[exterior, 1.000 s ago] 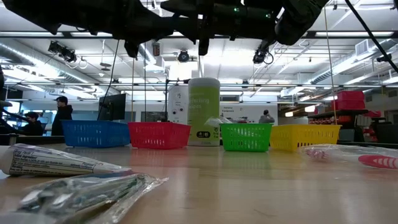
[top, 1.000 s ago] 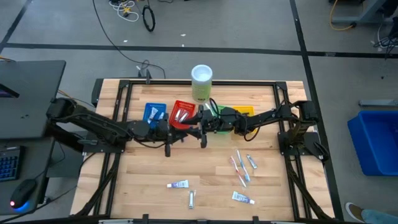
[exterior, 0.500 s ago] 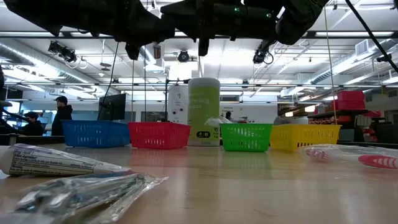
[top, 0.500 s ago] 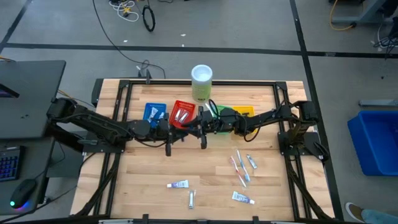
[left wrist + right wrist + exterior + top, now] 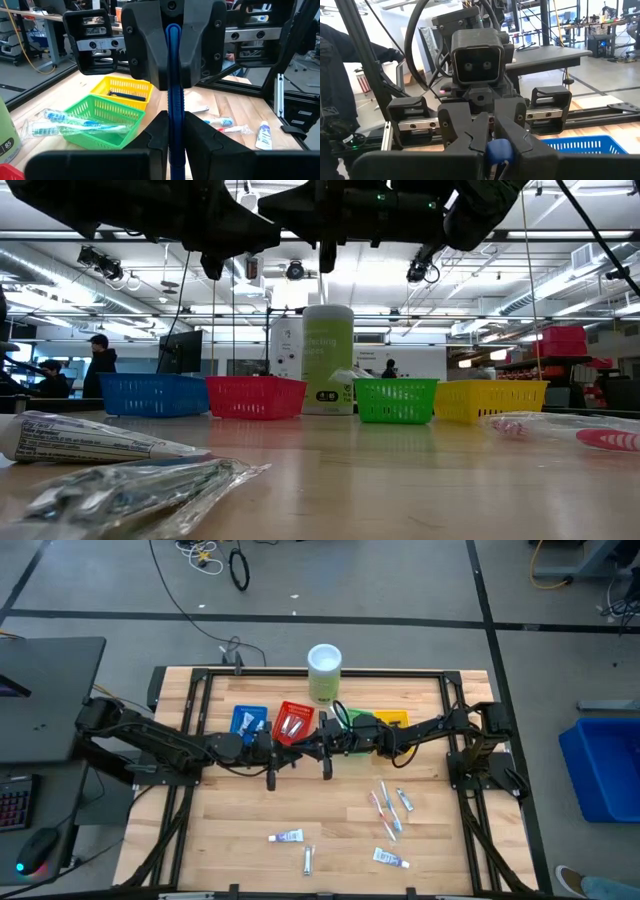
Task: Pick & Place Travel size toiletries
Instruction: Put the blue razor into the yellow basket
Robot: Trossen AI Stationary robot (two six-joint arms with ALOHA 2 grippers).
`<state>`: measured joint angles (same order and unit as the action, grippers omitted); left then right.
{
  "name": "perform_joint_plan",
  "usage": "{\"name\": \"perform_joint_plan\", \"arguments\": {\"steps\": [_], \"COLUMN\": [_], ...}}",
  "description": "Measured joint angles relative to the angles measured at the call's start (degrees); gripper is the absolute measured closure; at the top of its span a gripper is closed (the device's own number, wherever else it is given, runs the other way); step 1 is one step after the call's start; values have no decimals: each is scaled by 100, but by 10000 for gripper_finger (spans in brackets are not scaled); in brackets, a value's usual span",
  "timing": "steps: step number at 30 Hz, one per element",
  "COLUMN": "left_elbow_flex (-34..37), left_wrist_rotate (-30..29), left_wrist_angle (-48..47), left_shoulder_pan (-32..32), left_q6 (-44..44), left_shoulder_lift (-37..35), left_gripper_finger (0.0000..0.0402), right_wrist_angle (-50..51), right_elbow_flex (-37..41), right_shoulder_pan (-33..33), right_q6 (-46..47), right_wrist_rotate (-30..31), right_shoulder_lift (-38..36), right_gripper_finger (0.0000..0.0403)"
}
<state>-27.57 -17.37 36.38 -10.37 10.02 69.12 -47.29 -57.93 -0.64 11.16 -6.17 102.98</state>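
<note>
Wooden table (image 5: 240, 820) boards carry scattered tubes and toothbrushes. Above the coloured mesh baskets, the left gripper (image 5: 170, 131) and right gripper (image 5: 492, 131) meet nose to nose, both clenched on one slim blue plastic stick (image 5: 175, 107), apparently a handover between arms.

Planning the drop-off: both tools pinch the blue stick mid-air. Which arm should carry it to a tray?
Right, probably. The right tool is shut on the blue stick, as is the left tool, and the green tray and yellow tray lie on the right arm's side.
</note>
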Motion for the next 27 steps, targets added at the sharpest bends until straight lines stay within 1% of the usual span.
{"name": "perform_joint_plan", "arguments": {"steps": [27], "left_elbow_flex": [0], "left_wrist_rotate": [5], "left_wrist_angle": [-8], "left_shoulder_pan": [-2], "left_q6": [15], "left_shoulder_lift": [-2], "left_gripper_finger": [351], "right_wrist_angle": [31], "right_elbow_flex": [0], "right_shoulder_pan": [0], "right_q6": [59], "right_wrist_rotate": [11], "right_shoulder_lift": [0], "right_gripper_finger": [378]}}
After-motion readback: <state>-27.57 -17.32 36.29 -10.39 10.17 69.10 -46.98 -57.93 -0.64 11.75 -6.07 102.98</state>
